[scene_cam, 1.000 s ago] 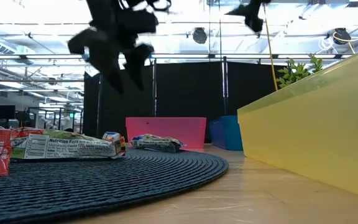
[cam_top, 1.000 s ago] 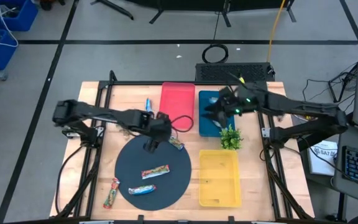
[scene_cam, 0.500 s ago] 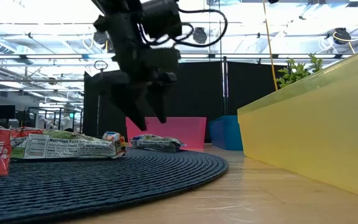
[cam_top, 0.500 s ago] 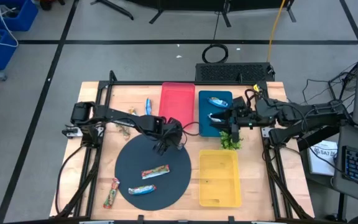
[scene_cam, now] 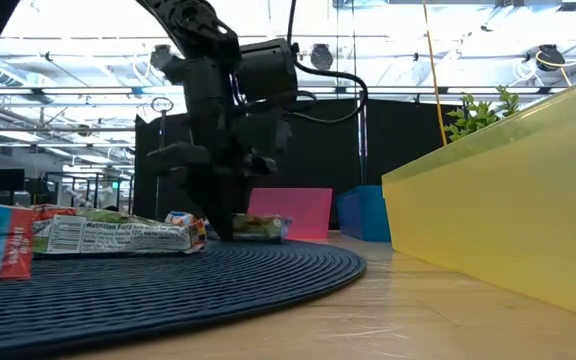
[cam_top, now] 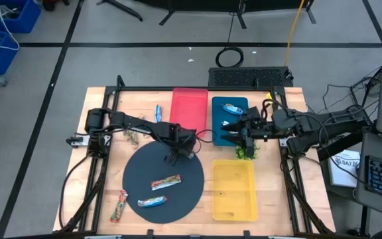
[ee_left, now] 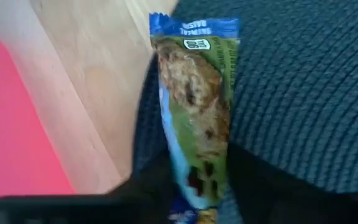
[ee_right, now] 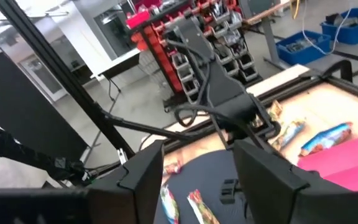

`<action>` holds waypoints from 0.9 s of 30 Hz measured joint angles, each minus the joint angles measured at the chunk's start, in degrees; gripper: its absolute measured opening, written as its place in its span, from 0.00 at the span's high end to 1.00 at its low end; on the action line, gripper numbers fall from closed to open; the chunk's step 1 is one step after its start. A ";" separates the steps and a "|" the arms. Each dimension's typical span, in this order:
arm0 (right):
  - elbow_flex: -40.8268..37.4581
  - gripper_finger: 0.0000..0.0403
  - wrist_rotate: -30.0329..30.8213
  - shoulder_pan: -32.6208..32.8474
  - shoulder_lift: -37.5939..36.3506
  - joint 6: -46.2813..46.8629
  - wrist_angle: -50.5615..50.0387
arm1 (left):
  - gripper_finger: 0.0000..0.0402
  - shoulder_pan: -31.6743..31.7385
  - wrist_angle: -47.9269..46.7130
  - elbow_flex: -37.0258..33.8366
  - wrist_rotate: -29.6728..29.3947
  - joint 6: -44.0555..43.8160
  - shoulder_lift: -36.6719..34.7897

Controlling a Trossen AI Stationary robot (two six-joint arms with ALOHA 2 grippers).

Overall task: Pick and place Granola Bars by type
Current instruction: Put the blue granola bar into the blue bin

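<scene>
A green-and-blue granola bar (ee_left: 194, 106) lies on the far right edge of the dark round mat (cam_top: 178, 192), and my left gripper (ee_left: 194, 190) stands down over it, shut on it. In the low view this gripper (scene_cam: 230, 215) reaches down to the mat beside the bar (scene_cam: 260, 228). My right gripper (cam_top: 241, 131) hovers open at the near edge of the blue tray (cam_top: 219, 106), which holds two bars (cam_top: 229, 109). Two more bars (cam_top: 166, 182) rest flat on the mat. One bar (cam_top: 118, 206) lies on the table off the mat's left edge and a blue one (cam_top: 158, 113) left of the red tray. My left gripper pinches the bar's two long sides at one end (ee_left: 197, 177) between its two fingers (ee_left: 145, 190). The fingers come from above, pointing down, and lie across the bar. The bar lies flat on the mat's edge, its other end (ee_left: 194, 28) by the bare wood.
A red tray (cam_top: 190, 106) stands behind the mat, next to the blue one. A yellow tray (cam_top: 234, 189) sits at the near right. A small green plant sprig (cam_top: 245, 151) stands between the blue and yellow trays. Cables run along the left arm.
My left gripper has gone toward the table's right edge and down onto the bar at the mat's edge, and its fingers have shut on it. My right gripper has drawn back from over the blue tray toward its near edge, uncovering two bars there.
</scene>
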 joint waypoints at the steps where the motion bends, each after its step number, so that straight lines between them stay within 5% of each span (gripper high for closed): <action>1: 0.00 0.55 0.01 -0.02 -0.02 -0.27 -0.11 | 0.80 0.00 -0.72 -0.19 -0.48 -0.91 -0.81; 4: 0.00 0.58 0.03 -0.03 -0.09 -1.42 -0.14 | 0.95 0.02 -0.95 -0.20 -1.78 -4.45 -4.72; 9: 0.00 0.61 0.40 -0.16 -0.33 -3.77 0.21 | 0.93 -0.04 -0.52 -0.17 -7.41 -8.85 -14.04; 19: 0.00 0.51 12.94 -0.31 2.26 -10.41 2.57 | 0.97 -0.05 10.04 -0.13 -7.81 -22.91 -34.36; 27: -0.02 0.39 13.50 -2.89 10.25 -17.16 20.60 | 0.97 -1.31 26.90 -0.01 -7.57 -27.53 -37.63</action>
